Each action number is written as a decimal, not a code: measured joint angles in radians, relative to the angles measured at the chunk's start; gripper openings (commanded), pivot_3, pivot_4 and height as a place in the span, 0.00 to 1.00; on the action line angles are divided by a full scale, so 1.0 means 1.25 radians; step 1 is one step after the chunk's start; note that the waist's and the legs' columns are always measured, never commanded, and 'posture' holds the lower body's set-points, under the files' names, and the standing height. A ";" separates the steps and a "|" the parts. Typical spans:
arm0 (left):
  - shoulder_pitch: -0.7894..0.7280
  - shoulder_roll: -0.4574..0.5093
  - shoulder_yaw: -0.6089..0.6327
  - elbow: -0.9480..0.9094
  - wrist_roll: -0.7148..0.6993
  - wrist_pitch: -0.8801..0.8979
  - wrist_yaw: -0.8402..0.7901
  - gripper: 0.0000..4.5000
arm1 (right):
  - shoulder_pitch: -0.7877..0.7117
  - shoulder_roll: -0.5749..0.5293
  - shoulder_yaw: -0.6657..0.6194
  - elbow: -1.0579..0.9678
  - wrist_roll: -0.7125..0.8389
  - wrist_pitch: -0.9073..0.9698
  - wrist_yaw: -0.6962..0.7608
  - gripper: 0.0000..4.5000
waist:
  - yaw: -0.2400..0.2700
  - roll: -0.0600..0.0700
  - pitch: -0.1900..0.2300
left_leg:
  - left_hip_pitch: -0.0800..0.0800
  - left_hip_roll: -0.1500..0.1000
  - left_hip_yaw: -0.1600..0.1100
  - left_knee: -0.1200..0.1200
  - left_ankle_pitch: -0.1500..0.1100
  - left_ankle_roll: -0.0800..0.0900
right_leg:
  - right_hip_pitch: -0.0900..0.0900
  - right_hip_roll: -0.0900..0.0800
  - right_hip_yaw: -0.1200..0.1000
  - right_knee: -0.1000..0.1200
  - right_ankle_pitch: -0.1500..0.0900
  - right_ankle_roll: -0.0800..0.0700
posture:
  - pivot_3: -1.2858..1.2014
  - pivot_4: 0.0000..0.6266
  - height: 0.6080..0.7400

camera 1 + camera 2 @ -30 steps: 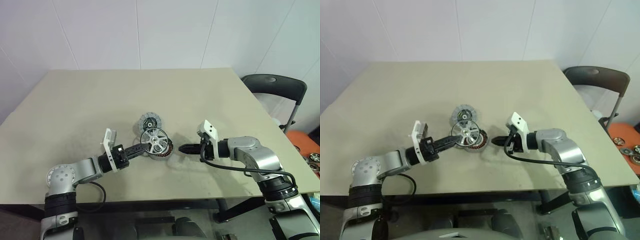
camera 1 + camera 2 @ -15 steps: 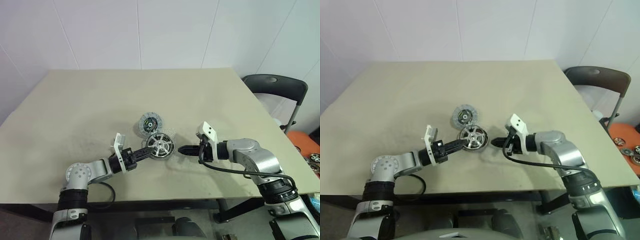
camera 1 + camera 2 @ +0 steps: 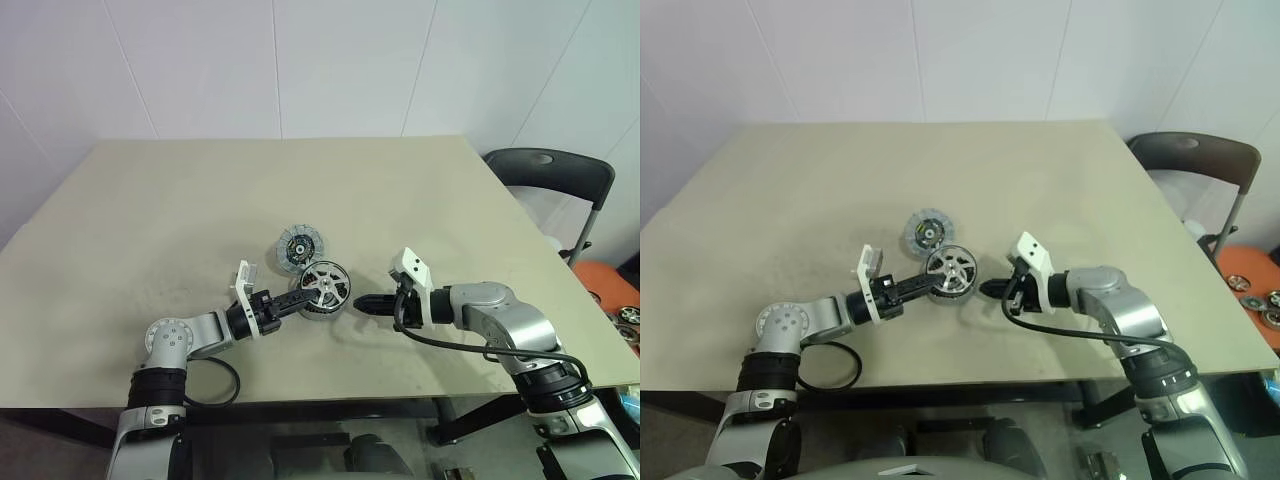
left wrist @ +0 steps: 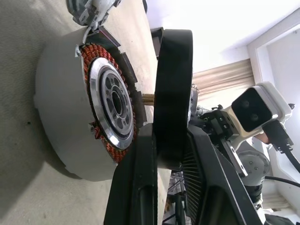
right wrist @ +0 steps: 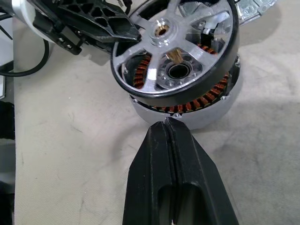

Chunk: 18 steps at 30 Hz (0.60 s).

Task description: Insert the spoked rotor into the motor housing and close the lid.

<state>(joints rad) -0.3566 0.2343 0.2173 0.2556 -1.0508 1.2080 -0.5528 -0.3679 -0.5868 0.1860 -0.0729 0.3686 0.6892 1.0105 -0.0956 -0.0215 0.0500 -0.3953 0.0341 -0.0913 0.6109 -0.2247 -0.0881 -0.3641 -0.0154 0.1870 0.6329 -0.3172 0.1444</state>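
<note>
At frame centre the left hand [image 3: 293,303] grips the rotor [image 3: 323,285] just above the housing [image 5: 187,105] on the tabletop [image 3: 200,200] — level it so its shaft meets the bore. Right hand [image 3: 362,302] clenched, empty; lid [image 3: 299,244] behind.

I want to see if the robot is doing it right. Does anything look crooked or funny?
Yes. The spoked rotor, pinched by its rim in the left hand, sits tilted over the motor housing and isn't down inside it: the copper windings show under one edge. The lid lies flat on the table behind, not yet on.
</note>
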 measured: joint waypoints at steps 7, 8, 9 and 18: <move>0.000 -0.002 0.001 0.001 0.016 0.000 0.001 0.09 | 0.001 0.000 0.000 -0.003 0.000 0.001 -0.007 0.00 | 0.000 0.000 0.000 | 0.000 0.000 0.000 0.000 0.000 0.000 | 0.000 0.000 0.000 0.000 0.000 0.000 | 0.52 0.00 1.00; 0.000 -0.003 0.002 0.001 0.016 0.001 0.002 0.09 | 0.001 0.000 0.000 -0.003 0.000 0.001 -0.008 0.00 | 0.000 0.000 0.000 | 0.000 0.000 0.000 0.000 0.000 0.000 | 0.000 0.000 0.000 0.000 0.000 0.000 | 0.52 0.00 1.00; 0.000 -0.004 0.003 0.001 0.017 0.001 0.005 0.09 | 0.001 0.000 0.000 -0.003 -0.001 0.001 -0.010 0.00 | 0.000 0.000 0.000 | 0.000 0.000 0.000 0.000 0.000 0.000 | 0.000 0.000 0.000 0.000 0.000 0.000 | 0.52 0.00 1.00; 0.000 -0.007 0.010 -0.001 0.020 0.004 0.027 0.09 | 0.001 0.000 0.004 0.001 -0.009 -0.002 -0.013 0.00 | -0.001 0.000 0.000 | 0.002 0.000 0.000 0.000 0.000 0.000 | 0.000 0.000 0.000 0.000 -0.001 -0.001 | 0.52 0.00 1.00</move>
<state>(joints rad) -0.3564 0.2258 0.2301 0.2547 -1.0261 1.2132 -0.5195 -0.3667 -0.5868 0.1914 -0.0722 0.3568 0.6867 0.9946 -0.0967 -0.0215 0.0499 -0.3925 0.0341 -0.0913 0.6113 -0.2247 -0.0881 -0.3639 -0.0154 0.1870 0.6329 -0.3182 0.1428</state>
